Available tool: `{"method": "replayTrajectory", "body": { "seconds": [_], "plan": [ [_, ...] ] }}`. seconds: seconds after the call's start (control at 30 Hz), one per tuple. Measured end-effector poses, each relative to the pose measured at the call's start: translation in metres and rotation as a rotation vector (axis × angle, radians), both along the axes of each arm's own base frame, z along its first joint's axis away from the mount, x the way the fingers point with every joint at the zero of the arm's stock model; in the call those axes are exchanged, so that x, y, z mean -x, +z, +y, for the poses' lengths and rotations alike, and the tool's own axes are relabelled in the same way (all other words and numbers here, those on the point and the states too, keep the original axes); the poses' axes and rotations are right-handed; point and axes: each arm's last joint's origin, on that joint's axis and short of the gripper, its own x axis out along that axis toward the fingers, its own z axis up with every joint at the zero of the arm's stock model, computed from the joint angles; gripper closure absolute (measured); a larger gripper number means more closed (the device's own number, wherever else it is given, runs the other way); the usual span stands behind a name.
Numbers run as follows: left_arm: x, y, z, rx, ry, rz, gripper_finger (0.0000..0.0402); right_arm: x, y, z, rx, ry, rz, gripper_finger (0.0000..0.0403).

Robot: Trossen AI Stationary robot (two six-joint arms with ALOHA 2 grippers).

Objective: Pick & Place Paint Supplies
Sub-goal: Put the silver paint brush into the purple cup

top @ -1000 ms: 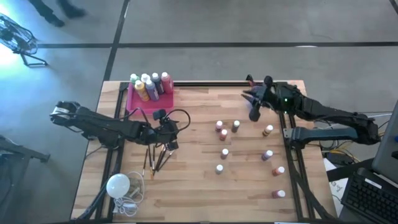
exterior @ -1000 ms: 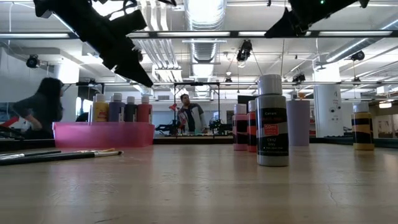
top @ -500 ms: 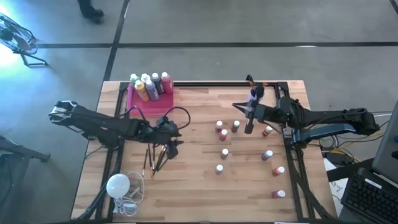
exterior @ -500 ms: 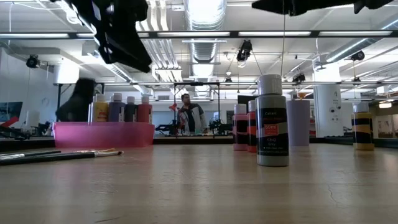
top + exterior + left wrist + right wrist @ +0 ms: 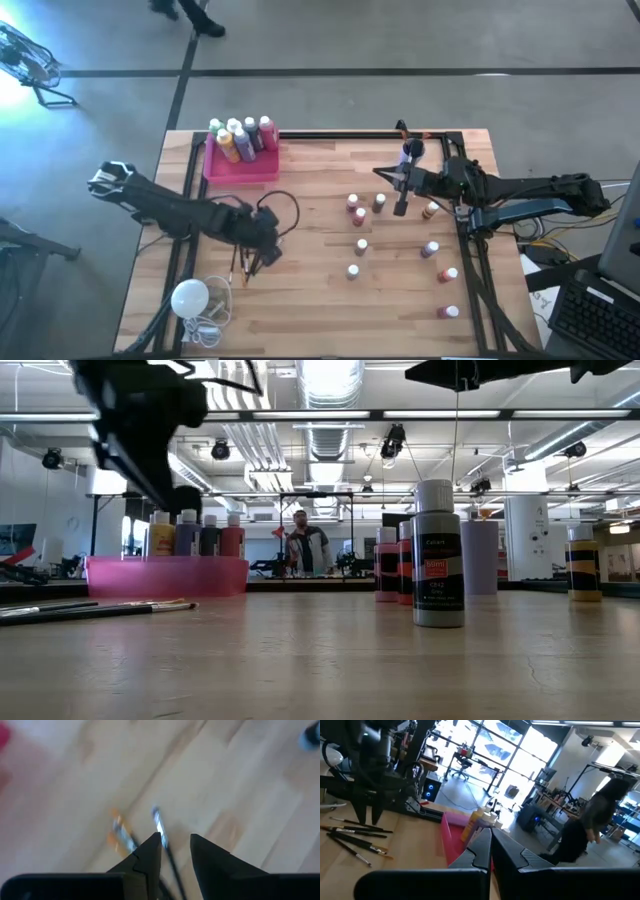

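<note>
Several thin dark paintbrushes lie flat on the wooden table, near its left side. My left gripper hangs above them, pointing steeply down, its fingers open with a narrow gap. In the left wrist view one dark brush shows below that gap. In the low view this gripper is well clear of the brushes. My right gripper is shut and empty, held level and high over the small white-capped bottles.
A pink tray with several larger bottles stands at the far left. Small bottles stand scattered over the right half, a grey one closest to the low camera. A white bulb with its cord lies at the near left corner.
My left gripper has moved toward the table's near edge, over the brushes, rolling and tipping to point more steeply down. My right gripper shifted a little toward the table's middle, levelled out, then kept still. Nothing on the table has moved.
</note>
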Motion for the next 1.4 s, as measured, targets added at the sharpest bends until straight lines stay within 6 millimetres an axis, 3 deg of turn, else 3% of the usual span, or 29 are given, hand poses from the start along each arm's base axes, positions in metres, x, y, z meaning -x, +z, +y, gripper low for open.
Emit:
{"method": "replayTrajectory", "body": {
  "seconds": [0.13, 0.3, 0.8, 1.17, 1.4],
  "plan": [
    [0.010, 0.003, -0.012, -0.014, 0.032, 0.033, 0.0306, 0.000, 0.000, 0.000, -0.003, 0.000, -0.006, 0.0394],
    [0.007, -0.001, -0.013, -0.096, 0.050, 0.000, 0.0309, 0.000, 0.002, 0.000, -0.028, 0.003, -0.029, 0.0394],
    [-0.027, -0.039, 0.001, -0.192, 0.012, 0.099, 0.0309, 0.000, 0.002, 0.000, -0.030, 0.002, -0.026, 0.0394],
    [-0.049, -0.070, 0.018, -0.094, 0.059, 0.187, 0.0272, 0.000, 0.001, 0.000, -0.030, 0.002, -0.024, 0.0394],
    [-0.060, -0.080, 0.018, -0.033, 0.005, 0.179, 0.0273, 0.000, 0.001, 0.000, -0.030, 0.002, -0.023, 0.0394]
  ]
}}
